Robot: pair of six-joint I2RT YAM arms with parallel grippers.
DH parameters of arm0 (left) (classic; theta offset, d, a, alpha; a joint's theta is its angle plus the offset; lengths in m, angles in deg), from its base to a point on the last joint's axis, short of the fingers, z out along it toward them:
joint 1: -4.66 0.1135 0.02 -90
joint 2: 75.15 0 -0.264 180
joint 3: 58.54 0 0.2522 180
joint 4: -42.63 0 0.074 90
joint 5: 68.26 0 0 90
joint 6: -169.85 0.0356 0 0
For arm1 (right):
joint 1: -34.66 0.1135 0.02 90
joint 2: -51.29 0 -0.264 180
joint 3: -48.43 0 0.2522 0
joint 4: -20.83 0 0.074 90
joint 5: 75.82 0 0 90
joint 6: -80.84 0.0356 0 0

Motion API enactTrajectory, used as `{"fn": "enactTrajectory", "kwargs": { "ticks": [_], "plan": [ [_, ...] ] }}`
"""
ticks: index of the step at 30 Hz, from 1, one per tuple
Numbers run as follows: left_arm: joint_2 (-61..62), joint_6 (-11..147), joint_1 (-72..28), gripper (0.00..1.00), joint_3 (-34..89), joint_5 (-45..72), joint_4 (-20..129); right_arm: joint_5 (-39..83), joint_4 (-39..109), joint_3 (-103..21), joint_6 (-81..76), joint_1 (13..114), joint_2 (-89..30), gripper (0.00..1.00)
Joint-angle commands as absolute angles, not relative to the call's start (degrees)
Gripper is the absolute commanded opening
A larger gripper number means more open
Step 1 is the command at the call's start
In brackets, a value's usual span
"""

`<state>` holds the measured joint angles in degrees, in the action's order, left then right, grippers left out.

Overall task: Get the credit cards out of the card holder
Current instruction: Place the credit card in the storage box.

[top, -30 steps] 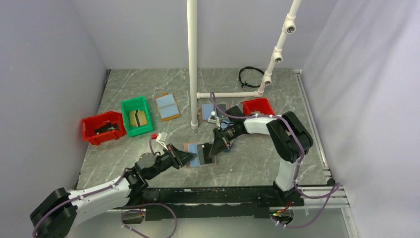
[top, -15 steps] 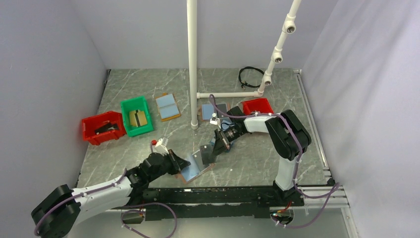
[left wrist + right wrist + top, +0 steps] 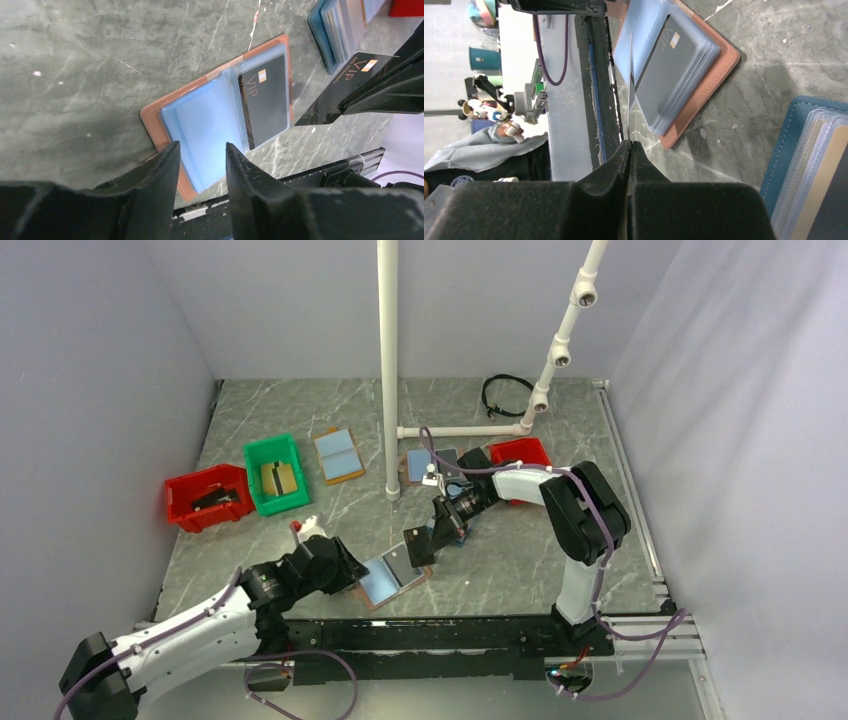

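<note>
Extraction looks half done: the right gripper (image 3: 629,145) is clamped shut on the edge of one dark credit card (image 3: 345,87), held face-up off the table (image 3: 100,60). The card holder (image 3: 200,115) lies flat just ahead of and below that card's free end. The left gripper (image 3: 201,150) hovers with its fingers parted and nothing between them. The holder's blue half sits directly under its fingertips, and the half showing the second dark card (image 3: 264,102) lies just beyond them, toward the right gripper. The main risk, as I judge it, is that nothing pins the holder now. If the right arm goes back for the second card without the left pressing down first, sleeve friction could drag the whole holder across the table rather than free the card. The held card is pinched only at one thin edge, so a quick swing might let it pivot or slip out. The navy-rimmed holder (image 3: 814,160) lies close beside the right gripper, and a careless sweep could clip it.
</note>
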<state>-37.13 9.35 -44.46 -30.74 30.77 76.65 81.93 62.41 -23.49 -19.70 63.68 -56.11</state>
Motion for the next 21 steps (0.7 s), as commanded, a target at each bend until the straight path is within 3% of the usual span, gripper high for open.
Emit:
{"fn": "enactTrajectory", "kwargs": {
  "ticks": [1,6,10,12,16,21],
  "plan": [
    [-38.0,9.3,-44.3,0.47,-23.7,34.2,92.1,81.8,67.2,-27.0,-26.4,63.5,-52.1,0.00],
    [-41.1,21.2,-44.3,0.61,-19.6,32.1,89.1,81.9,72.6,-28.7,-32.5,63.0,-49.2,0.00],
    [-47.1,30.7,-44.2,0.91,-19.1,30.7,78.5,83.2,77.0,-30.0,-37.9,61.9,-46.9,0.00],
    [-49.2,33.9,-44.3,0.99,-20.2,29.3,70.8,84.0,79.5,-30.8,-40.8,61.4,-46.2,0.00],
    [-48.9,37.5,-44.3,0.99,-22.3,24.8,58.4,85.6,82.8,-31.6,-44.4,59.9,-45.2,0.00],
    [-41.1,37.1,-44.2,0.99,-20.4,20.5,53.3,87.5,86.2,-32.4,-48.0,58.5,-44.9,0.00]
  ]
}}
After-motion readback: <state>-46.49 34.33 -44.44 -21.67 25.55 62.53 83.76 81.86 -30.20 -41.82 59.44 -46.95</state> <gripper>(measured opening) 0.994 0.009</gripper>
